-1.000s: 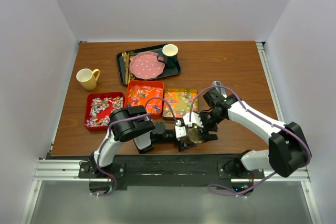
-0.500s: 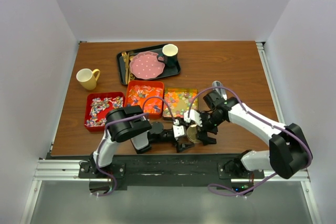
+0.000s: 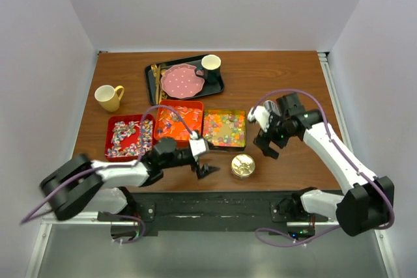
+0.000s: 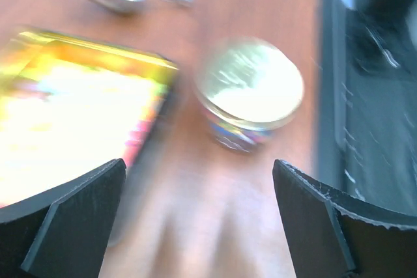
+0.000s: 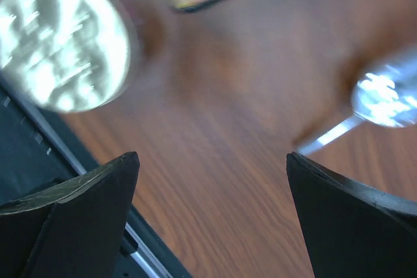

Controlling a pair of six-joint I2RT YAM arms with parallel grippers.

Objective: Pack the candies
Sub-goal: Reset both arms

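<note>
right of left claw [image 3: 202, 163], candy jar [image 3: 243, 165]

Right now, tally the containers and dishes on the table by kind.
Candy boxes: 3 (red, orange, yellow)
Cups: 2 (yellow, dark)
Pink plate: 1
Black tray: 1
Gold-lidded jar: 1
Total: 8
</note>
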